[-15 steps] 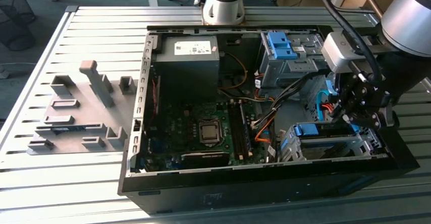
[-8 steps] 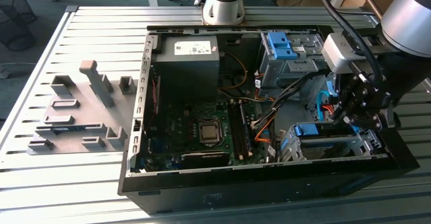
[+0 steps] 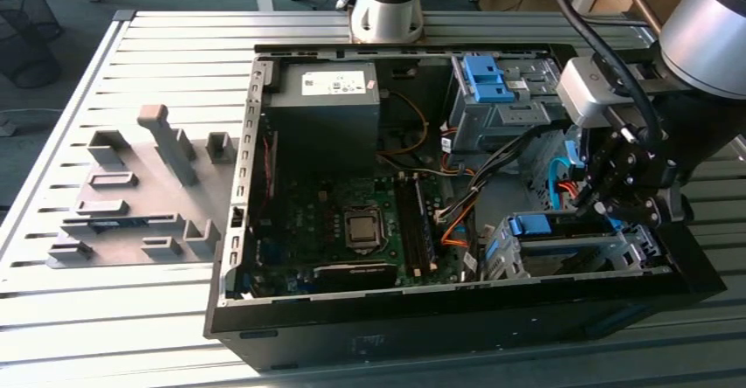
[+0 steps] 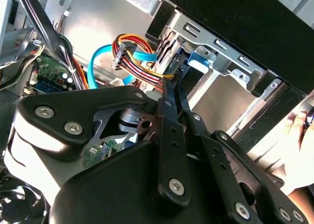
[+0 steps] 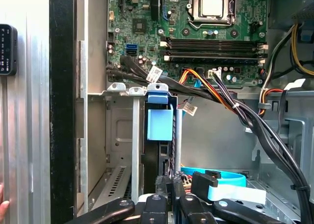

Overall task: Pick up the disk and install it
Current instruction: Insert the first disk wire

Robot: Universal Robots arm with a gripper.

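The disk [image 5: 160, 150] is seen standing on edge inside the metal drive cage [image 5: 115, 136], and is not held by the gripper [image 5: 169, 185].

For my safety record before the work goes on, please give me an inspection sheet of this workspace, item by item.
Surface: slatted metal table carrying the open computer case.
Job's things: disk, blue frame visible, stands edge-on in the lower drive cage.
Clutter: grey fixture plate on the exterior view's left of the case.
Grippers: gripper above the lower drive cage, close to the disk.
Cables: blue flat cable and orange-red wire bundle run close by the gripper.
Surroundings: a person's hand at the case's outer wall; wire basket on the floor.
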